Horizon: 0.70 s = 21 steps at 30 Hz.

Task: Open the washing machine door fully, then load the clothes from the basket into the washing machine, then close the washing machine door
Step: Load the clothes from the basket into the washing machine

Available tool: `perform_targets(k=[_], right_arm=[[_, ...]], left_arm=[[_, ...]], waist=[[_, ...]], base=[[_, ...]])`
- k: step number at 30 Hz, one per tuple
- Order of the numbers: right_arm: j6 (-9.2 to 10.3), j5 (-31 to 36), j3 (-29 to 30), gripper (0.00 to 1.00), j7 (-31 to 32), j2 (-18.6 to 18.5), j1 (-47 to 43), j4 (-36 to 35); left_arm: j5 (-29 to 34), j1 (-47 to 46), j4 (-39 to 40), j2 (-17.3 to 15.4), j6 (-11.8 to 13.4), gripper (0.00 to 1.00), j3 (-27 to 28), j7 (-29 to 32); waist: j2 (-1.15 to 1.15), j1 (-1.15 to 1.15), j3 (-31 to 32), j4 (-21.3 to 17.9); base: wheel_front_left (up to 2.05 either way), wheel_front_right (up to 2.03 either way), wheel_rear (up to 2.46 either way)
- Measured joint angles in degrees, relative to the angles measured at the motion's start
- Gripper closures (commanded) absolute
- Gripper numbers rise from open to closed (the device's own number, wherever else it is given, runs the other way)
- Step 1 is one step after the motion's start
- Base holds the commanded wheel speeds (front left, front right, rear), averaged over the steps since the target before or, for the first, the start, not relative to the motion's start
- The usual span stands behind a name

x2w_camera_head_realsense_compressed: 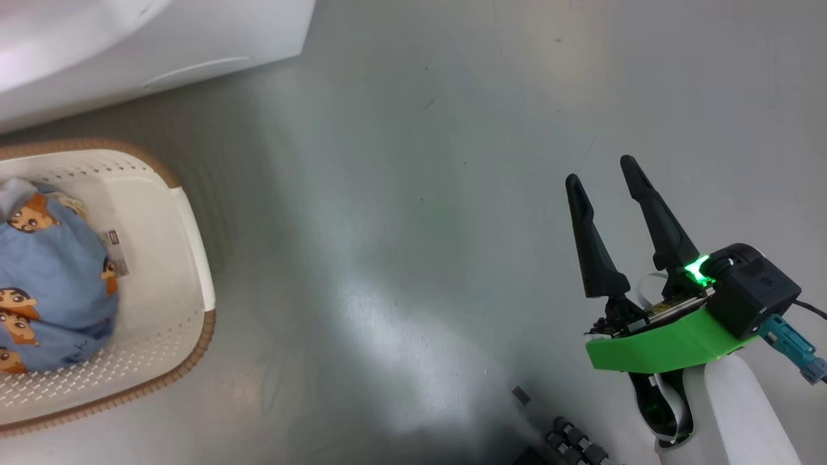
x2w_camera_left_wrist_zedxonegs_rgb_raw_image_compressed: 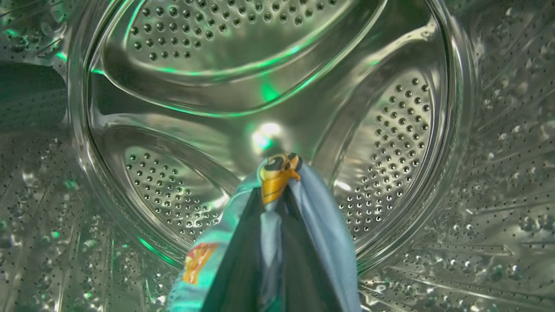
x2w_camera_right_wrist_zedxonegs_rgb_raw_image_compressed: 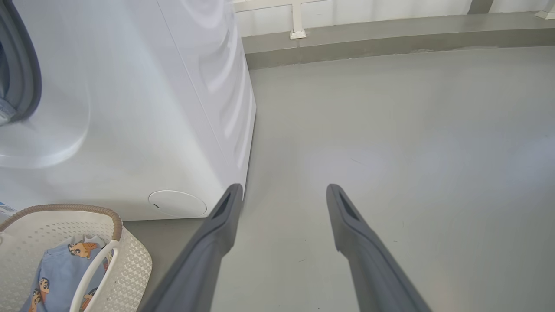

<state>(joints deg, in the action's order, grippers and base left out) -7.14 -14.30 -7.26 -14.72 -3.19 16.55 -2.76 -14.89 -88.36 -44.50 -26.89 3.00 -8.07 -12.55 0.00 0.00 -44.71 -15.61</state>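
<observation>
Cloth wraps the tips of the left tool (x2w_camera_left_wrist_zedxonegs_rgb_raw_image_compressed: 272, 203); its two dark fingers are pressed together and clamped on one light blue garment (x2w_camera_left_wrist_zedxonegs_rgb_raw_image_compressed: 323, 229), deep inside the steel drum (x2w_camera_left_wrist_zedxonegs_rgb_raw_image_compressed: 260, 65) of the washing machine (x2w_camera_right_wrist_zedxonegs_rgb_raw_image_compressed: 130, 108). The garment's lower part runs off the bottom edge of the left wrist view. In the head view the basket (x2w_camera_head_realsense_compressed: 194, 245) is cut by the left edge, and the clothes (x2w_camera_head_realsense_compressed: 52, 290) in it form one blue bundle — how many pieces cannot be told. The one basket stands on the floor (x2w_camera_head_realsense_compressed: 420, 194) just in front of the machine. The machine's opening is cut off too, leaving a strip of grey seal (x2w_camera_right_wrist_zedxonegs_rgb_raw_image_compressed: 26, 73) at the edge of the right wrist view, and one round cap (x2w_camera_right_wrist_zedxonegs_rgb_raw_image_compressed: 177, 203) sits low on its front. The right tool (x2w_camera_head_realsense_compressed: 601, 171) hangs over bare floor, well apart from the basket — its two fingers spread, holding nothing.
</observation>
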Motion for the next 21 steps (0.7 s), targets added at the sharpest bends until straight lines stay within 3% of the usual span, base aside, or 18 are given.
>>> perform_targets(k=[3,10,11,12,21], right_arm=[[0.00,0.0,0.0,0.00,0.0,0.0,0.2,0.0],[0.00,-0.4,-1.1,0.00,0.0,0.1,1.4,0.1],[0.00,-0.4,-1.1,0.00,0.0,0.1,1.4,0.2],[0.00,-0.4,-1.1,0.00,0.0,0.1,1.4,0.3],[0.00,-0.4,-0.7,0.00,0.0,0.1,2.5,0.6]], left_arm=[[0.7,-0.5,-0.2,-0.2,0.4,1.00,-0.5,-0.3],[-3.0,0.8,-6.0,0.6,0.2,1.00,0.7,8.6],[-3.7,1.0,-6.7,0.9,0.3,0.59,0.9,10.1],[-4.3,1.1,-6.9,1.1,0.3,0.00,1.2,10.6],[-5.6,3.5,-6.9,1.8,0.3,0.00,1.0,11.3]], waist=[[0.00,0.00,-0.5,0.1],[0.00,0.00,-1.4,0.7],[0.00,0.00,-1.6,0.8],[0.00,0.00,-1.7,0.8],[0.00,0.00,-1.2,1.5]], base=[[0.00,0.00,0.00],[0.00,0.00,0.00],[0.00,0.00,0.00],[0.00,0.00,0.00],[0.00,0.00,0.00]])
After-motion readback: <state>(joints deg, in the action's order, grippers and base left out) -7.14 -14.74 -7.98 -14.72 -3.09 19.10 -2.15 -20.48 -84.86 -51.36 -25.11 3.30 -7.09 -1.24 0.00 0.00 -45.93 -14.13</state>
